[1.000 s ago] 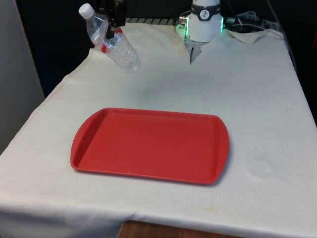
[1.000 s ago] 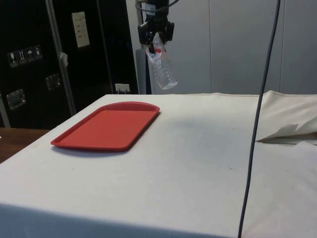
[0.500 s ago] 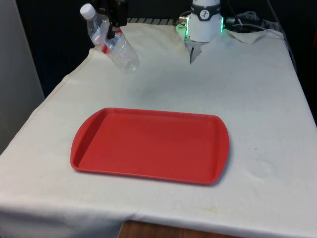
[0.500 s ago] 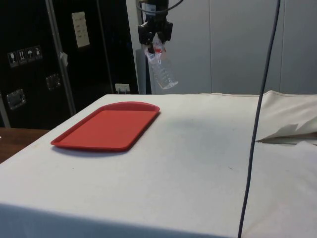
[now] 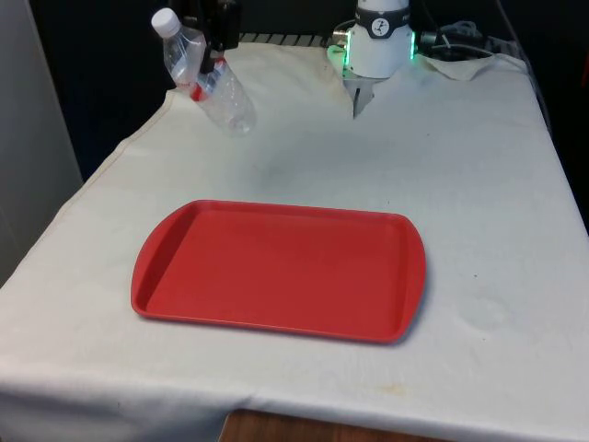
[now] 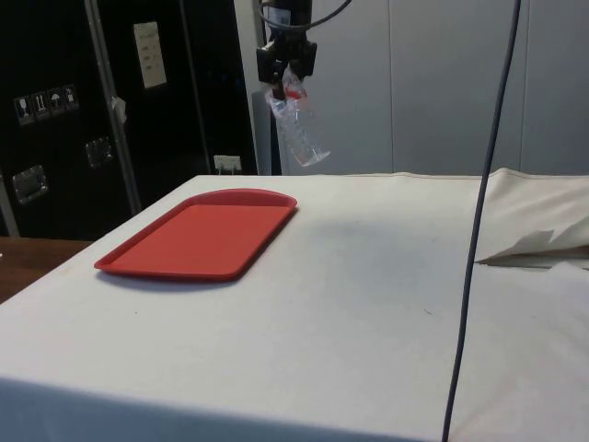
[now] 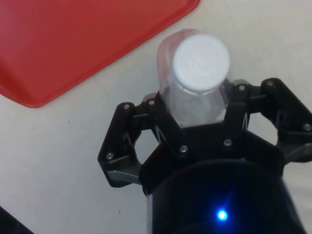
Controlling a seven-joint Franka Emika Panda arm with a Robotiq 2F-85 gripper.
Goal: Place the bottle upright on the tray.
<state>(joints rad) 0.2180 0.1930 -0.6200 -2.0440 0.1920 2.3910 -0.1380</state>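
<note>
The end effector (image 5: 213, 41) grips the bottle (image 5: 210, 81) around its middle, high above the surface (image 5: 460, 184) at the far corner on the front view's left. The bottle hangs tilted, its white cap (image 5: 164, 19) up and toward the front view's left, its base slanting down the other way. Compared with a second ago, the bottle sits at about the same height and its tilt has steepened slightly, so the base now points more downward; the side view shows the same small swing. That reads as the start of righting it during the carry. The red tray (image 5: 276, 272) lies bare and well apart from the bottle, nearer the camera. In my judgement, most of the task remains: travel over the tray, finish the turn to vertical, lower and let go.
</note>
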